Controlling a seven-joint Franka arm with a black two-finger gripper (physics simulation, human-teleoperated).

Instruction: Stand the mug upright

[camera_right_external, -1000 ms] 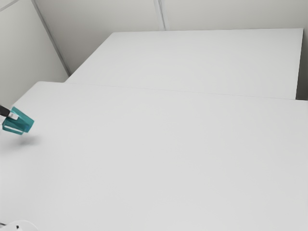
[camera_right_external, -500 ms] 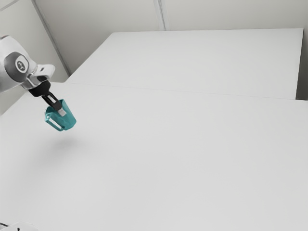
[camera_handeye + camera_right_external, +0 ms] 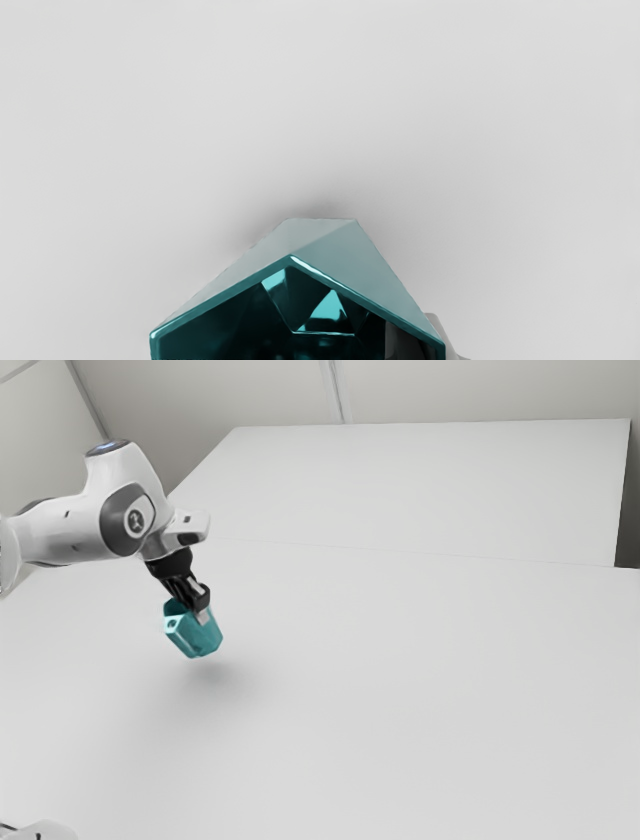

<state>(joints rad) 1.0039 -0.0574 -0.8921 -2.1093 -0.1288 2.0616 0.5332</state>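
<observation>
In the exterior view the black gripper (image 3: 202, 616) points down, shut on the wall of a teal faceted mug (image 3: 203, 641). The mug hangs tilted above the white table (image 3: 400, 710), casting a soft shadow under it. Its handle side faces the exterior view's left. Seen from the hand, the mug (image 3: 360, 260) shows its open mouth and dark inside. There the gripper (image 3: 429, 335) has one finger inside the mug and the other outside, with the wall between them. Parts of both fingers are hidden by the mug.
A second white surface (image 3: 420, 485) adjoins the table at the back, with pale walls behind. A white rounded part (image 3: 40, 832) stands at the exterior view's lower left corner. The arm comes in from the exterior view's left.
The gripper has carried the mug from the exterior view's left edge toward its right and somewhat nearer the camera. The mug has turned, and more of the arm has come into view.
</observation>
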